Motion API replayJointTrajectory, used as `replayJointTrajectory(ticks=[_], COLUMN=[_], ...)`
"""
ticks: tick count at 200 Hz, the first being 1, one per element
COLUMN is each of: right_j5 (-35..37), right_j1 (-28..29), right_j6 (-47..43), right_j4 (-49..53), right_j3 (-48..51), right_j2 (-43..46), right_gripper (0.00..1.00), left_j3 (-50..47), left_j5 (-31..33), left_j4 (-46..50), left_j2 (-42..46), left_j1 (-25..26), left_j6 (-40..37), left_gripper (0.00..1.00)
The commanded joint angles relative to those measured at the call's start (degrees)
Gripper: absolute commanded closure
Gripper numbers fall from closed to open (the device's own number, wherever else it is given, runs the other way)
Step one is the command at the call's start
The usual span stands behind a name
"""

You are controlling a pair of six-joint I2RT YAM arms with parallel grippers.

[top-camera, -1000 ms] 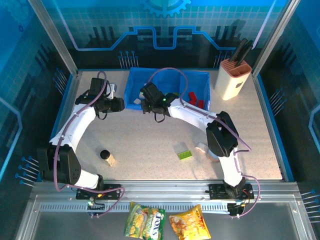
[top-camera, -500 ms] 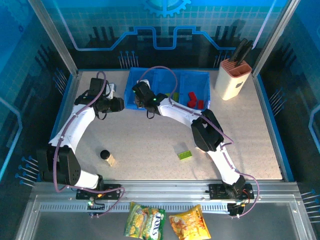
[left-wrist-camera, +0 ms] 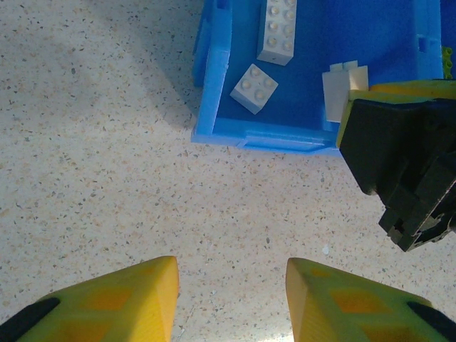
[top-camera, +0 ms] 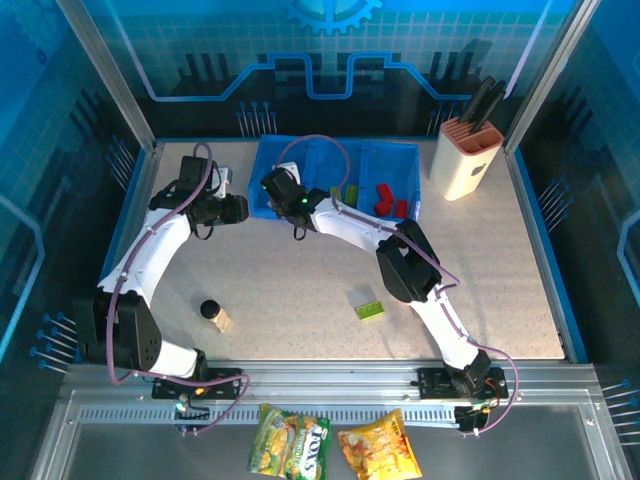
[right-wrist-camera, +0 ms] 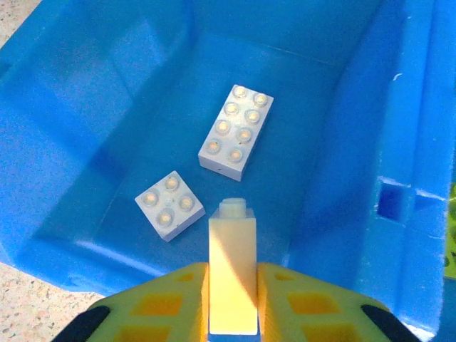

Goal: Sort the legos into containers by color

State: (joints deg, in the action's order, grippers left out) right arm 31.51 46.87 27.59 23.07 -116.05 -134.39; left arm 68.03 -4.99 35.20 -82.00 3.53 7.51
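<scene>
Right gripper (right-wrist-camera: 232, 276) clamps a cream brick (right-wrist-camera: 232, 246) over the tray's (right-wrist-camera: 342, 142) left compartment, beside two white bricks (right-wrist-camera: 236, 132). Left gripper (left-wrist-camera: 231, 285) stands apart, empty. One green brick (top-camera: 370, 310) lies unsorted toward the table's near edge.

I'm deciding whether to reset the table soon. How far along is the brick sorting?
Nearly done. Two white bricks lie in the left compartment of the tray; green bricks sit in the middle, red bricks on the right. In hand: the right end effector holds a cream brick above the left compartment. Left to do: one loose green brick on the table. The left end effector hangs open, empty.
</scene>
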Motion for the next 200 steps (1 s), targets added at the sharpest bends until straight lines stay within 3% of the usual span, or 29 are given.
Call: replayJointTrajectory(ticks=[1, 24, 79, 200], right_j5=[1.9, 1.6, -1.0, -14.2], right_j1=[0.9, 0.8, 0.9, 0.4], right_j6=[-0.9, -1.0, -1.3, 3.8], right_j4=[0.6, 1.0, 5.2, 21.8], right_j3=[-1.3, -1.1, 0.4, 20.1], right_j2=[0.8, 2.5, 6.2, 21.3], right_gripper=[0.73, 0.68, 0.68, 0.65], left_j3=[-0.7, -0.7, -0.7, -0.6], left_j5=[-0.9, -0.9, -1.2, -3.0], left_j4=[-0.7, -0.7, -0.7, -0.7], left_j2=[1.6, 1.6, 1.6, 1.5], left_j1=[-0.7, -0.7, -0.8, -1.2], left_j6=[0.2, 0.2, 0.2, -0.3], left_gripper=[0.55, 0.55, 0.55, 0.53])
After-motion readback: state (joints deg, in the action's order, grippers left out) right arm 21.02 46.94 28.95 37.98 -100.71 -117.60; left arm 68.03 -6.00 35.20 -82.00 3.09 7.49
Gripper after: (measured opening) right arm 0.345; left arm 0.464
